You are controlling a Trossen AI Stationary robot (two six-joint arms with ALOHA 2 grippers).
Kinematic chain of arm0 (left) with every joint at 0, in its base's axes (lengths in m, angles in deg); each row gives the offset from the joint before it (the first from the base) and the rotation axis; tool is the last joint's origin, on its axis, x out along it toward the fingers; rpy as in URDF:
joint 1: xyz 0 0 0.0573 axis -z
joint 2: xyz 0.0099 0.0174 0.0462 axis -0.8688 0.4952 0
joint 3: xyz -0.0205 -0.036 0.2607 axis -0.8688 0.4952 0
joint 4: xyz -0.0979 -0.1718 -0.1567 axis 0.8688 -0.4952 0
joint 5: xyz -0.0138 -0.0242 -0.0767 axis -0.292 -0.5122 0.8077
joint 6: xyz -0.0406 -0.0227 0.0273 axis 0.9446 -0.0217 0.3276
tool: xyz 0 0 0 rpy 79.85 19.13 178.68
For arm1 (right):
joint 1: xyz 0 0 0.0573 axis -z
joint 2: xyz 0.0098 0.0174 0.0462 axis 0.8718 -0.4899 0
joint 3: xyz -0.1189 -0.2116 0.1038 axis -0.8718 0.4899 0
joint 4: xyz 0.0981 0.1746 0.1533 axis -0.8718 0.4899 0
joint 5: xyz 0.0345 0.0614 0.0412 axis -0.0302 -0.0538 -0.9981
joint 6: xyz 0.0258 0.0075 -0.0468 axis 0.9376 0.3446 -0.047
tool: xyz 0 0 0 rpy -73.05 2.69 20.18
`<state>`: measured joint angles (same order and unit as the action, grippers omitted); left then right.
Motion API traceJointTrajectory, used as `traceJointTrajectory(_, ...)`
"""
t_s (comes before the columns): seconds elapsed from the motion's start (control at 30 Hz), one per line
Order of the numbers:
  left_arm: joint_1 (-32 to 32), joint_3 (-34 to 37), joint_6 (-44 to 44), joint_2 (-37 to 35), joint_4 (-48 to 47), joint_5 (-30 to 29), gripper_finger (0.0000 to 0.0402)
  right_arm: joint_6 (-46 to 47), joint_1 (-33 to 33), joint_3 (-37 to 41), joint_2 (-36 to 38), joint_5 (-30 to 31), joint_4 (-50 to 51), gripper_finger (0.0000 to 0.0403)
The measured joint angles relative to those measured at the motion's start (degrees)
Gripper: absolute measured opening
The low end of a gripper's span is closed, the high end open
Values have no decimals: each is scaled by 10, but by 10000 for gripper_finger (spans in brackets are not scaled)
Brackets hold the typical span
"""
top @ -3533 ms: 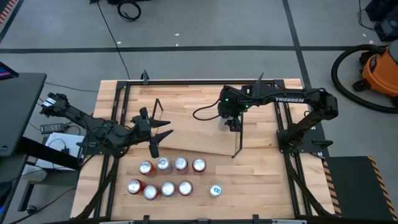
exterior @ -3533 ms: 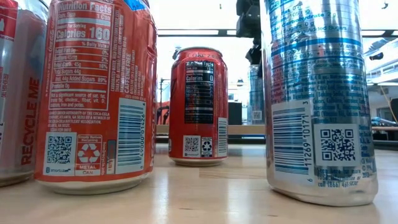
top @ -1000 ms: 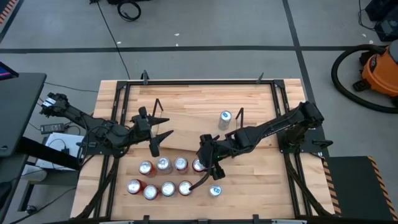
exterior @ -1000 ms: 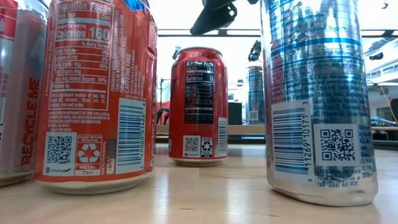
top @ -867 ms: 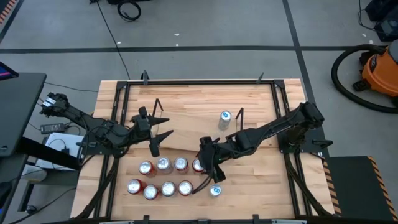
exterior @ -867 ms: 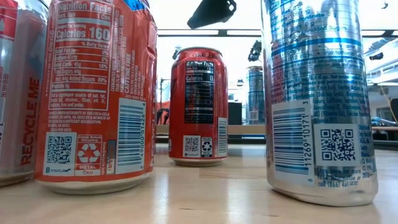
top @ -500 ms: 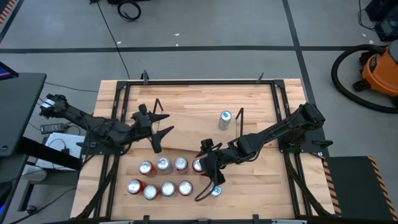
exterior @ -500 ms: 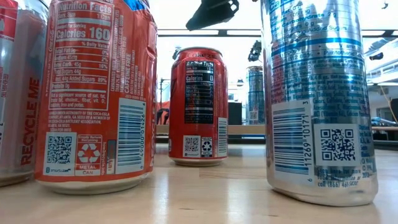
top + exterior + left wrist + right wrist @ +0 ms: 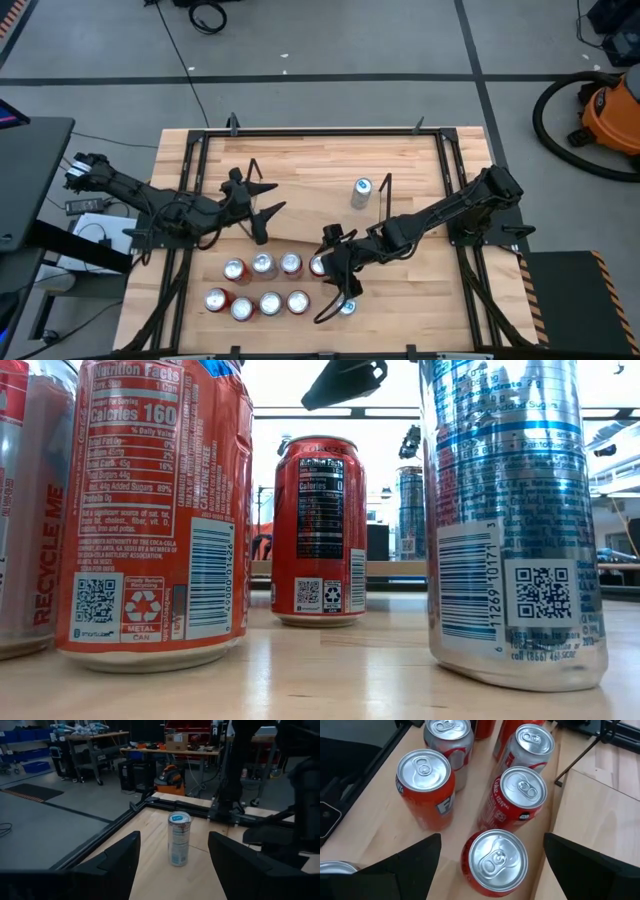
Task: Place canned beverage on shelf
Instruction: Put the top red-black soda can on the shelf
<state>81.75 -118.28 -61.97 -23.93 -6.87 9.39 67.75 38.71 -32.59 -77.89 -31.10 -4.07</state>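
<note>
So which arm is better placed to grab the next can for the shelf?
Probably the right. Its open hand hovers over the cluster of cans, with a red can between its fingers' line. The left hand, also open, faces the silver can on the shelf.

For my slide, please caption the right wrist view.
Open right claw hovers above a red can among other upright cans.

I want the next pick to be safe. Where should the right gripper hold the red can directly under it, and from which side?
Grip the upright red aluminium can around its round side wall just below the lid, descending from above. The right gripper hangs open over it; neighbouring cans stand close.
</note>
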Motion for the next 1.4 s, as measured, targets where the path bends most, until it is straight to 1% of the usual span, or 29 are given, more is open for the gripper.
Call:
traceJointTrajectory(0.27, 0, 0, 0, -1, 3, 1, 244, 0, 0, 0, 0, -2, -1, 362)
traceJointTrajectory(0.43, 0, 0, 0, -1, 3, 1, 244, -1, -1, 27, -1, -6, -51, 362)
traceJointTrajectory(1.07, 0, 0, 0, -1, 3, 2, 244, -11, -7, 28, -1, -19, -73, 362)
traceJointTrajectory(1.4, 0, 0, -2, -1, 3, 2, 244, -21, -11, 28, -1, -4, -81, 362)
